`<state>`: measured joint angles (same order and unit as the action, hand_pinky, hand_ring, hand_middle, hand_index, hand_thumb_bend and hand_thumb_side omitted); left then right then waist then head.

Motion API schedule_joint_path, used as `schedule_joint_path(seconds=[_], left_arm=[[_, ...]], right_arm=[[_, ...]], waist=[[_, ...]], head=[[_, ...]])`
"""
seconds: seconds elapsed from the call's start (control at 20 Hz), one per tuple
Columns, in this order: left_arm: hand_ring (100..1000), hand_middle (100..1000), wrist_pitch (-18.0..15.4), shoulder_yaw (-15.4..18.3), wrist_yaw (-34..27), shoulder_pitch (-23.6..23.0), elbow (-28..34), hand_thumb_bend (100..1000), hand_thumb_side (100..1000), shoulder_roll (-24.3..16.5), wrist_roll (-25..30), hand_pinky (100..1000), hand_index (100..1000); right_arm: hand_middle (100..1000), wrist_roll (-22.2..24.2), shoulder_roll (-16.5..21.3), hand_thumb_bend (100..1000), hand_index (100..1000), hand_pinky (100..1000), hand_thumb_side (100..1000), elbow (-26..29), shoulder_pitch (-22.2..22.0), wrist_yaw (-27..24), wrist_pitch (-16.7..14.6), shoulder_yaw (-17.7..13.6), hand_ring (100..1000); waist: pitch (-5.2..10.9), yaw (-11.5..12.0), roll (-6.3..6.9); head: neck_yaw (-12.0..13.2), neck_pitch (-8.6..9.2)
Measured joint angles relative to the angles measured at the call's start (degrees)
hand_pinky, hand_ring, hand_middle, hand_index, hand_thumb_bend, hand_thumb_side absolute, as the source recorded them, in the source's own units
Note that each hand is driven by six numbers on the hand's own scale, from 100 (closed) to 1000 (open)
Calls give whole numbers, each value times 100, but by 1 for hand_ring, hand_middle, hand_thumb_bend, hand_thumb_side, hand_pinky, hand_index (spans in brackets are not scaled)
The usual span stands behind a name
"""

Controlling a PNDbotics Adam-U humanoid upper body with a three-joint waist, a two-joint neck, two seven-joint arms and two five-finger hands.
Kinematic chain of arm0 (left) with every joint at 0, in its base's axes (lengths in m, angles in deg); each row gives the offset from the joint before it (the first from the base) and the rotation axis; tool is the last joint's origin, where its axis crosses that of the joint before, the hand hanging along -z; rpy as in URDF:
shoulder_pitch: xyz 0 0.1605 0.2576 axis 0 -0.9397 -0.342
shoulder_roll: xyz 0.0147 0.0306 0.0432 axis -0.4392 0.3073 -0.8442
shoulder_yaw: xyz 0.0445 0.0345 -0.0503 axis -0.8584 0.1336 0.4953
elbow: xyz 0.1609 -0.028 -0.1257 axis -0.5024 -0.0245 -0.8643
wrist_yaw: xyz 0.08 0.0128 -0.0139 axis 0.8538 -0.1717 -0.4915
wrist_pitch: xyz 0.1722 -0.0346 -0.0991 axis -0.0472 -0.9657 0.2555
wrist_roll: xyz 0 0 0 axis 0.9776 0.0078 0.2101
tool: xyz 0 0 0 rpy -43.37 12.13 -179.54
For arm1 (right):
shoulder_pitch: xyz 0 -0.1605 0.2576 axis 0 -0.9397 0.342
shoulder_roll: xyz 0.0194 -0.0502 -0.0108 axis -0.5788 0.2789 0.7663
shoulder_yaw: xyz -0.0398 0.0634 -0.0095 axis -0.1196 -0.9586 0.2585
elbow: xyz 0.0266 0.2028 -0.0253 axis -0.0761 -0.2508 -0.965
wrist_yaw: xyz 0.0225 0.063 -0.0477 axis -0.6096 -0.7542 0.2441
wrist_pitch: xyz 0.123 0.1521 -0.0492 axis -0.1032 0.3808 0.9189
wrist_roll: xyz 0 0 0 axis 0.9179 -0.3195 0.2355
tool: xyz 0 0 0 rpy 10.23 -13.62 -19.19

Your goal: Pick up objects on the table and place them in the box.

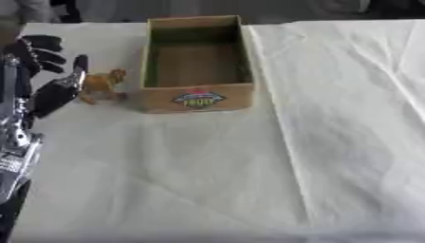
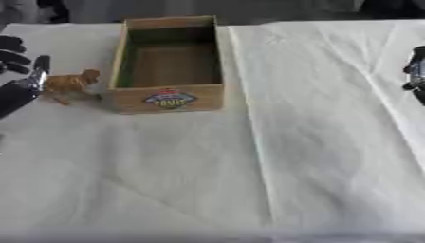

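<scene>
A small orange-brown toy animal (image 1: 102, 85) stands on the white tablecloth, just left of the cardboard box (image 1: 198, 98). The box is open on top, shows nothing inside, and has a colourful fruit label on its near wall. My left hand (image 1: 51, 95) comes in from the left edge and is open, its dark fingers (image 1: 41, 51) spread behind and left of the toy. Its thumb (image 1: 79, 65) points up right beside the toy's rear, and I cannot tell whether it touches. Only a dark part of my right hand (image 2: 415, 71) shows at the right edge, far from the box.
A white cloth (image 1: 332, 142) with creases covers the whole table. The box stands at the back centre, near the table's far edge (image 1: 332, 21). Dark shapes lie beyond that edge.
</scene>
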<state>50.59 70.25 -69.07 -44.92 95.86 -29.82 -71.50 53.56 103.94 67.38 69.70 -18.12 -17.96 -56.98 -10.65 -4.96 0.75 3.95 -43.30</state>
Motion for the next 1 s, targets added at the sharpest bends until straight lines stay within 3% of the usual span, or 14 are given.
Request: schedule_joint_path(seconds=[0.25, 0.45, 0.7, 1.0], left_arm=[[587, 580, 304, -80, 595, 501, -212, 493, 100, -834, 927, 595, 693], [601, 589, 358, -297, 1097, 1061, -744, 516, 100, -1300, 1879, 622, 699], [607, 593, 213, -612, 1757, 1660, -1711, 529, 100, -1399, 3016, 632, 699], [620, 611, -142, -854, 2259, 2160, -2856, 557, 100, -1170, 3810, 650, 708]], right_arm=[[650, 13, 0, 100, 792, 426, 347, -1, -27, 0, 7, 3, 577], [649, 35, 1, 100, 792, 426, 347, -2, -47, 0, 11, 11, 576], [649, 51, 2, 100, 792, 426, 346, -15, -49, 0, 17, 37, 576], [649, 72, 6, 100, 792, 426, 344, -32, -51, 0, 19, 42, 576]], waist=[[49, -27, 28], [81, -66, 69], [100, -120, 71], [109, -146, 61]], head=[[0, -10], [5, -48], [28, -49], [43, -50]])
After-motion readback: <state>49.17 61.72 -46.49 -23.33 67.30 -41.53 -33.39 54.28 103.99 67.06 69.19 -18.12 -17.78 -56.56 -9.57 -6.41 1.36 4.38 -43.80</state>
